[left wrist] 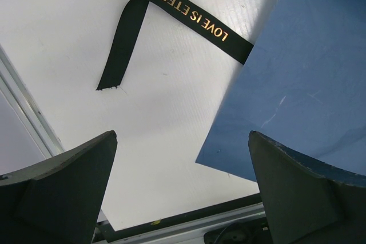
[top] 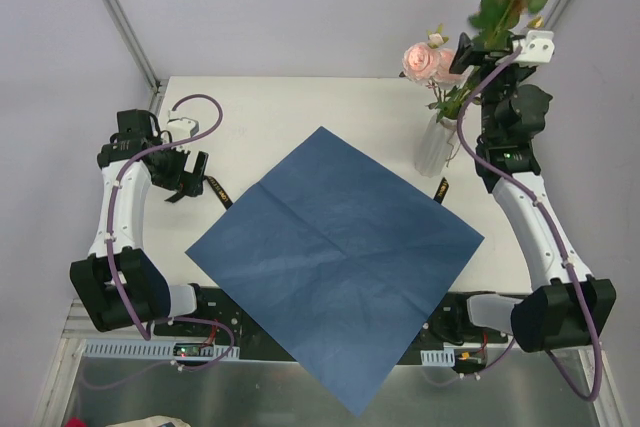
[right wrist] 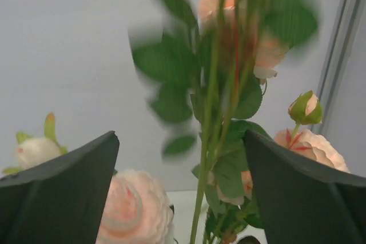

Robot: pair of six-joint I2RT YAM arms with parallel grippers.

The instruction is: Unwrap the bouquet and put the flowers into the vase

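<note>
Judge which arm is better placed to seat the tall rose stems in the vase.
Right. The right fingers stand open around the rose stems, which lead down to the vase. The left fingers hang open over the ribbon, across the blue paper.

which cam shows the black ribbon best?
Left wrist: the ribbon lies on the table, gold lettering readable, one end running under the blue paper. Top external shows only small dark bits either side of the paper. Right wrist shows none, only flowers.
</note>
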